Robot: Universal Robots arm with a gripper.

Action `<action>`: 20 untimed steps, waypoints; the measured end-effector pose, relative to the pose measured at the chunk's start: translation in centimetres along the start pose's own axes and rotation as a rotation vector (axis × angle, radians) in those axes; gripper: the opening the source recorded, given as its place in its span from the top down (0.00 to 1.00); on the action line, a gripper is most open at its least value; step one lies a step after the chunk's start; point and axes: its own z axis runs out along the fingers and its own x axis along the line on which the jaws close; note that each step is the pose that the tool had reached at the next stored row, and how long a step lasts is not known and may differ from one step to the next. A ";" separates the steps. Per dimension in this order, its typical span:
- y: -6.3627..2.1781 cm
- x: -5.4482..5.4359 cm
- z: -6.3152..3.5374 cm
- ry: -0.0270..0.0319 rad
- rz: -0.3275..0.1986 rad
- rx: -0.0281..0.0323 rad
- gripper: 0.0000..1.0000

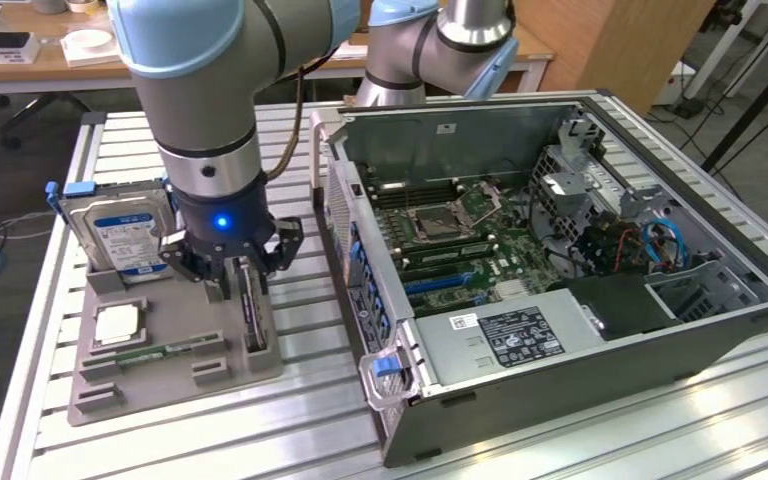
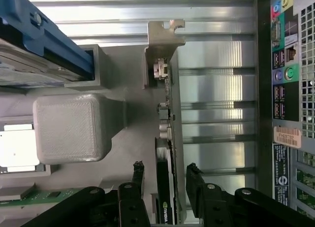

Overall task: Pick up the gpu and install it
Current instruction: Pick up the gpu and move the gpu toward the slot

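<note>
At the pick-up step, my gripper (image 2: 166, 167) is spread astride the thin flat black gpu card (image 2: 168, 197), standing on edge along the grey plastic holder's (image 1: 157, 378) case-side edge, and gripping calls for closing squarely.

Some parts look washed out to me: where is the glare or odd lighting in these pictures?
Exterior view: glare whitens the ribbed silver metal table toward the exterior view's right, and a small blue light glows on the grey-and-blue robot arm. Wrist view: the same table shines in bright bands.
</note>
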 end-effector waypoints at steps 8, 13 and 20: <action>0.00 0.0 0.13 0.0000 0.000 0.0003 0.53; 0.00 0.0 0.13 0.0000 0.000 0.0003 0.67; 0.00 0.0 0.13 0.0000 0.000 0.0003 0.74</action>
